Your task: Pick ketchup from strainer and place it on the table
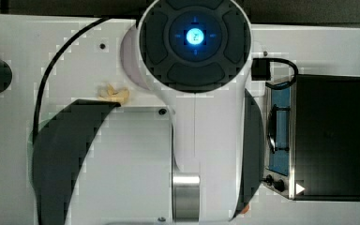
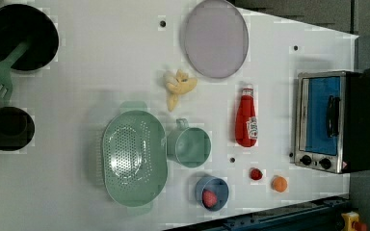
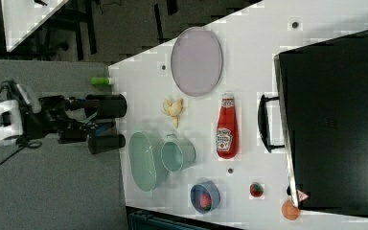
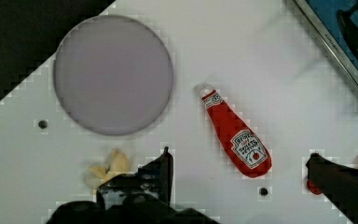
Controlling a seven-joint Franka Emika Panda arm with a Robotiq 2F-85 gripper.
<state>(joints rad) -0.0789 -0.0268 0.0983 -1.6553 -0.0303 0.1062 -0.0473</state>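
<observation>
The ketchup (image 2: 246,120) is a red bottle with a white cap, lying flat on the white table (image 2: 77,86) between the lilac plate and the toaster oven; it also shows as the ketchup (image 3: 226,129) and the ketchup (image 4: 237,135). The pale green strainer (image 2: 134,159) lies with nothing in it beside the teal mug; the strainer (image 3: 146,160) looks the same from the other side. In the wrist view my gripper (image 4: 240,156) hangs open high above the table. Its dark fingers (image 4: 161,170) stand either side of the bottle's lower end and hold nothing.
A lilac plate (image 2: 215,38), banana peel (image 2: 178,86), teal mug (image 2: 190,147), blue bowl (image 2: 212,192) with a strawberry, a loose strawberry (image 2: 256,174) and an orange ball (image 2: 279,184) are on the table. The toaster oven (image 2: 332,120) stands at the left view's right; black pots (image 2: 21,31) at its left.
</observation>
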